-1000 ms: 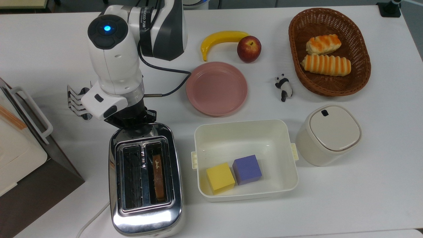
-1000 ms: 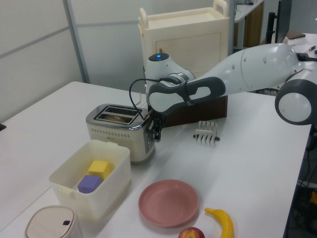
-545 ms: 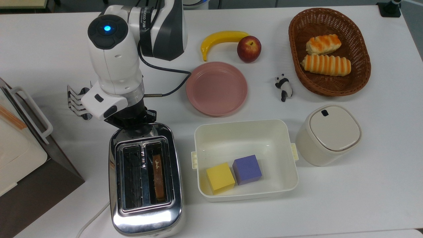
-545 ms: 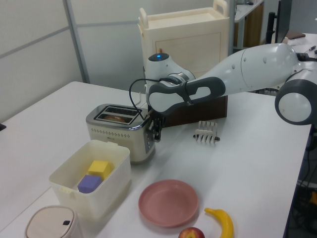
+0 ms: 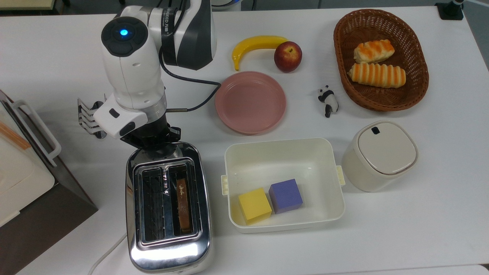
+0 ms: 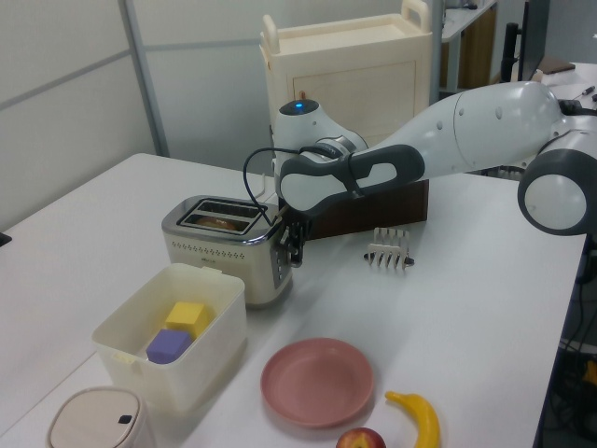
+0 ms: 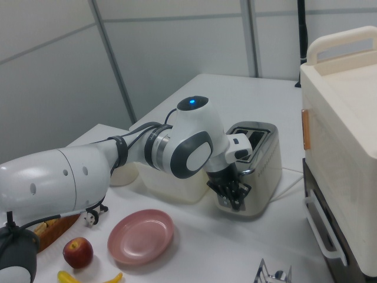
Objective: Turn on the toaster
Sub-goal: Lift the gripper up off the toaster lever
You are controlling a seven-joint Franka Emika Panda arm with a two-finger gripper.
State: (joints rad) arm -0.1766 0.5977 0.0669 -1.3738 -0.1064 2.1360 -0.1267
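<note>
One arm: the white robot arm reaches over the table (image 5: 420,236), its gripper (image 6: 294,245) pointed down at the end of the toaster (image 5: 168,208).
Toaster: chrome, two slots, at the near left of the table in the top view, just left of the white tub (image 5: 284,152).
Slots: a brown slice of toast (image 5: 183,204) sits low in the top view's right slot.
Gripper: right against the toaster's far end face in the top view, low on that face in the right view (image 7: 231,191); its tips are shut; I cannot tell whether it has hold of anything.
Tub: holds a yellow block (image 5: 254,205) and a purple block (image 5: 285,195), side by side and touching.
Plate: pink plate (image 5: 250,102), beyond the tub.
Fruit: banana (image 5: 256,45) and apple (image 5: 287,56), beyond the plate.
Rack: wire toast rack (image 6: 390,249), well apart from the toaster in the left view.
</note>
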